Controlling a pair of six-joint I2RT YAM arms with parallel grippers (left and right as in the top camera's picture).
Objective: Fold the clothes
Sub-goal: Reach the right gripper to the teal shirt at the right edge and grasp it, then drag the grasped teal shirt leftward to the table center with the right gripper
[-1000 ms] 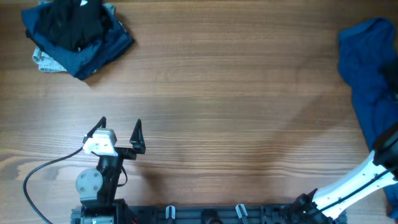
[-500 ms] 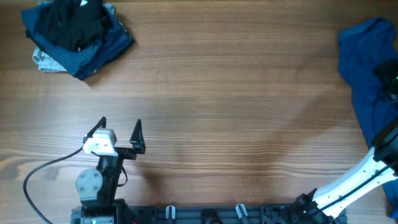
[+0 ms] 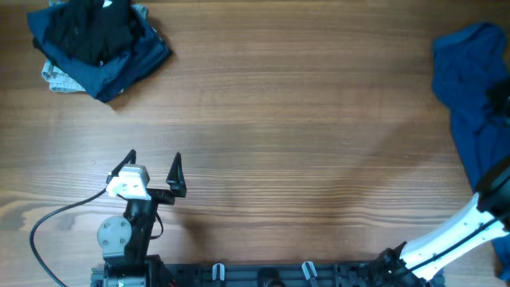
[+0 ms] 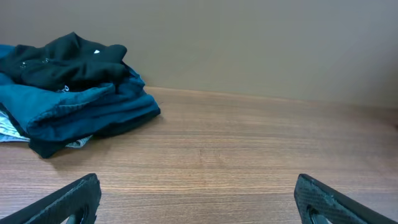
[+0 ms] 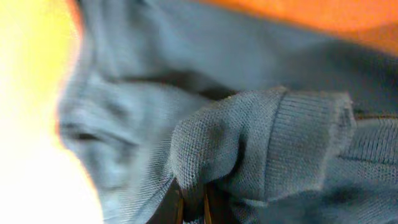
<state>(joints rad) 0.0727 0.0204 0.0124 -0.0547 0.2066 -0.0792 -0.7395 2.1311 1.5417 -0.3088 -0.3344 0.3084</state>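
Note:
The clothes lie in two places. A mid-blue shirt [image 3: 470, 96] is bunched at the table's right edge. A heap of navy, black and pale pieces [image 3: 96, 44] sits at the far left corner, and it also appears in the left wrist view [image 4: 68, 93]. My right gripper [image 5: 191, 200] is shut on a ribbed fold of the blue shirt [image 5: 261, 143], which fills the right wrist view. In the overhead view the right jaws are hidden at the frame's edge. My left gripper [image 3: 154, 159] stands open over bare wood near the front left, its fingers [image 4: 68, 199] wide apart and holding nothing.
The wooden table [image 3: 279, 119] stretches between the two piles. A grey wall [image 4: 249, 43] backs the table behind the heap. A black cable [image 3: 48, 227] loops by the left arm's base, and the right arm's white link [image 3: 454, 231] slants across the front right corner.
The right gripper's jaws have closed onto the blue shirt's fold. The left arm and both piles have stayed where they were.

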